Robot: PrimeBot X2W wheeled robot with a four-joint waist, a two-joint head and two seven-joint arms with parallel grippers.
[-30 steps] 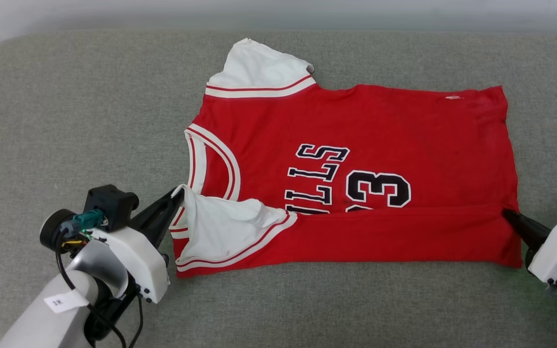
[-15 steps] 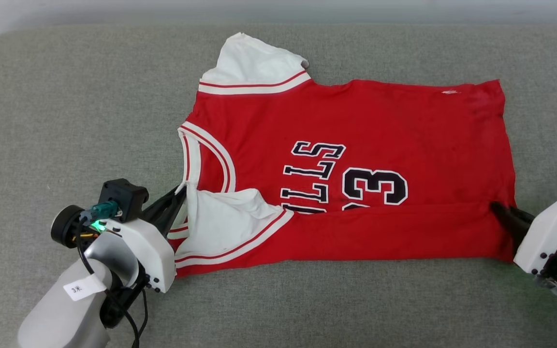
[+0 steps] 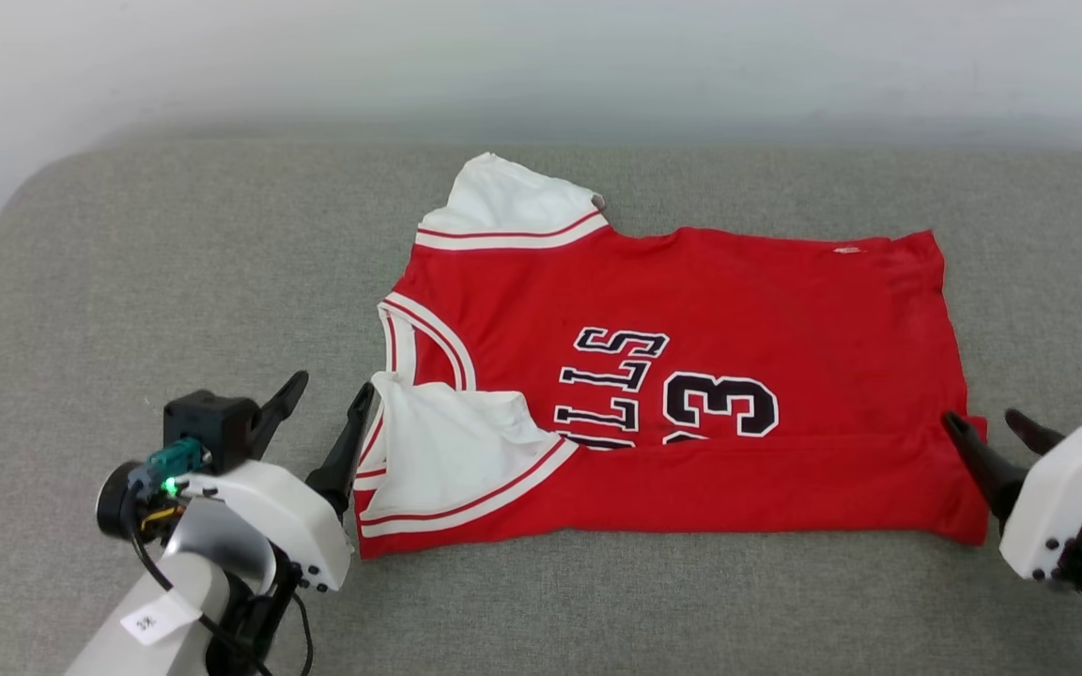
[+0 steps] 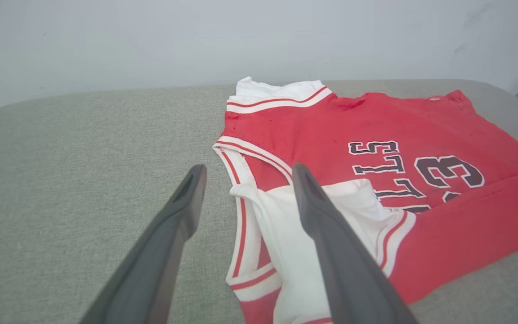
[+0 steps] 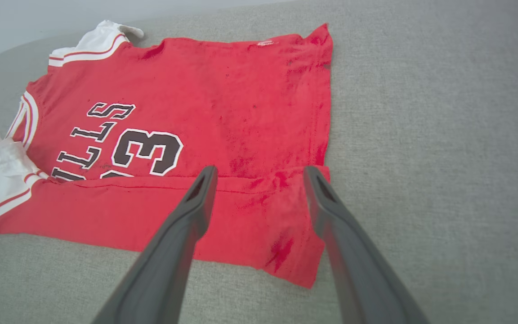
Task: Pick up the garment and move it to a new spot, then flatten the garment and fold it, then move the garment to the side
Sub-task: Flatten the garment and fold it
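Note:
The garment lies flat on the grey padded surface, collar to the left and hem to the right. Its near long edge is folded up over the lower part of the black print, and the near white sleeve rests on top. My left gripper stands open just left of that sleeve, holding nothing. My right gripper is open at the hem's near right corner, one finger over the cloth edge. The left wrist view has the open left gripper by the collar of the garment. In the right wrist view the open right gripper straddles the garment at its folded hem.
A pale wall runs behind the far edge of the surface. The surface's rounded left corner drops off at the far left. Bare grey surface surrounds the garment on every side.
Both grippers have opened and let go of the folded near edge, which now lies on the garment. The head camera has tilted up, so the whole picture has shifted down.

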